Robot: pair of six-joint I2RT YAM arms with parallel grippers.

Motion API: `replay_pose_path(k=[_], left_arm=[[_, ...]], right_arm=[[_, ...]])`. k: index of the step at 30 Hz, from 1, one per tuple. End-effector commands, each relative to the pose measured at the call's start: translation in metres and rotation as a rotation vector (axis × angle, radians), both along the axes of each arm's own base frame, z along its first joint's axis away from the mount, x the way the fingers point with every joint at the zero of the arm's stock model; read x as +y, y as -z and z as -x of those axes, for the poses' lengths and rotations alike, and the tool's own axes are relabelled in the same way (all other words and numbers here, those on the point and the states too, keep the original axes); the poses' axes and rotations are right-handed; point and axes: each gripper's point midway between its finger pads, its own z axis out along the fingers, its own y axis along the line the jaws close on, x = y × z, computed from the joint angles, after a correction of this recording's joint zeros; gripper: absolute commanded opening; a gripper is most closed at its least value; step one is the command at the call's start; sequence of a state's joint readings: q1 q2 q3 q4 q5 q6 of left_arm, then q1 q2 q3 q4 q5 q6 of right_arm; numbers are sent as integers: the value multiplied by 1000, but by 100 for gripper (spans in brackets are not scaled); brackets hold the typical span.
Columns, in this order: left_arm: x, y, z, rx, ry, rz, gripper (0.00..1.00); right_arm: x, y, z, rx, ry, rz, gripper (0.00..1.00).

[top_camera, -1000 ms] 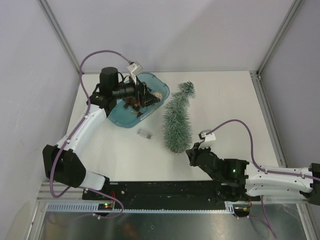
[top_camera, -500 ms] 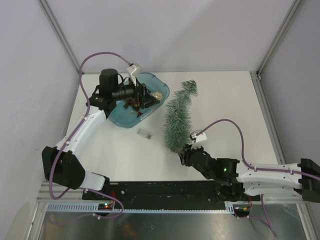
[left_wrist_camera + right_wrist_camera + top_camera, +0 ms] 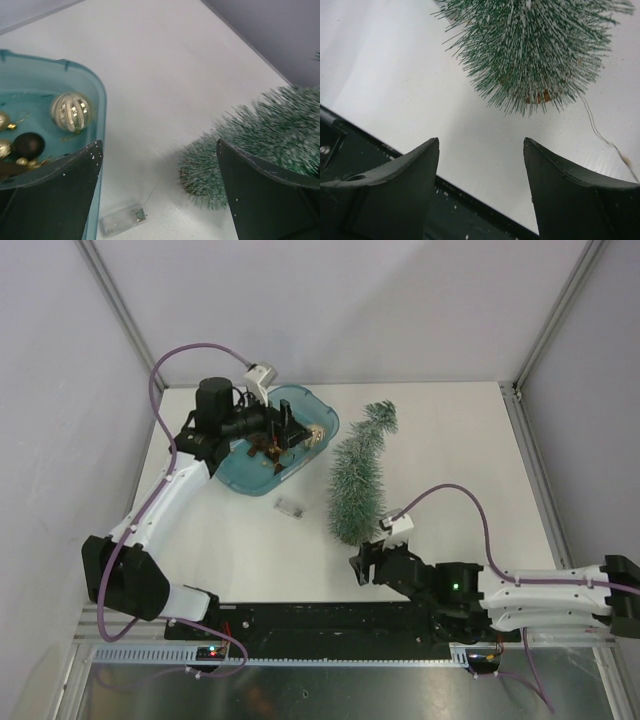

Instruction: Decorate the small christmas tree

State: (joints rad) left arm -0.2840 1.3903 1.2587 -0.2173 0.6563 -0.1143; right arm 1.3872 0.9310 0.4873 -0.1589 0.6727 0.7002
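The small christmas tree (image 3: 356,480) stands upright on the white table, bent tip pointing up, base down. My right gripper (image 3: 362,566) sits just short of the base, open, nothing between its fingers; in its wrist view the tree (image 3: 530,47) fills the top, apart from the right gripper (image 3: 481,141). My left gripper (image 3: 292,430) hovers open over the teal tub (image 3: 322,416). Its wrist view shows the left gripper (image 3: 159,144), the tub (image 3: 101,95), a gold striped bauble (image 3: 71,111), a dark bauble (image 3: 28,145) and the tree (image 3: 250,145).
A small clear battery pack (image 3: 291,507) lies between tub and tree, also seen as the battery pack (image 3: 122,220) with a thin wire. A wire (image 3: 597,127) trails from the tree's base. The black rail (image 3: 330,618) runs along the near table edge. Grey walls enclose the table.
My right gripper has gone from shut to open and slid left toward the near edge, in front of the tree's base. The tree shifted slightly. The left arm barely moved.
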Motion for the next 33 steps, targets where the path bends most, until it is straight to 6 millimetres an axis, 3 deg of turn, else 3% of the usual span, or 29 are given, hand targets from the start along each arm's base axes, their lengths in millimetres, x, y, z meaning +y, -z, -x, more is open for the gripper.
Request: replay_pose_path(k=[1,7,12,17,23,25,28,33], left_arm=[[26,-13,-20,-11,-162,-48,100],[56,-3,-40,7,-281,-111,100],[81,8,-53,-1,-370,-174,100],[100,33,-72,32,-434,-257,100],[112,71,-109,64,-460,-388,100],[117,88,-125,90,-472,-415,99],[124,106,-145,127,-497,-427,94],[135,136,-159,194,-538,-453,71]], right_arm=[[-23,-3,12,26,40,-38,74],[-49,-25,25,48,65,-151,82],[-72,-54,16,24,144,-191,84],[-87,-104,-2,-87,232,-169,85],[-132,-180,-25,-218,401,-200,85],[-139,-197,-29,-243,412,-228,85],[-143,-205,-33,-264,428,-216,85],[-138,-202,-42,-267,447,-140,84]])
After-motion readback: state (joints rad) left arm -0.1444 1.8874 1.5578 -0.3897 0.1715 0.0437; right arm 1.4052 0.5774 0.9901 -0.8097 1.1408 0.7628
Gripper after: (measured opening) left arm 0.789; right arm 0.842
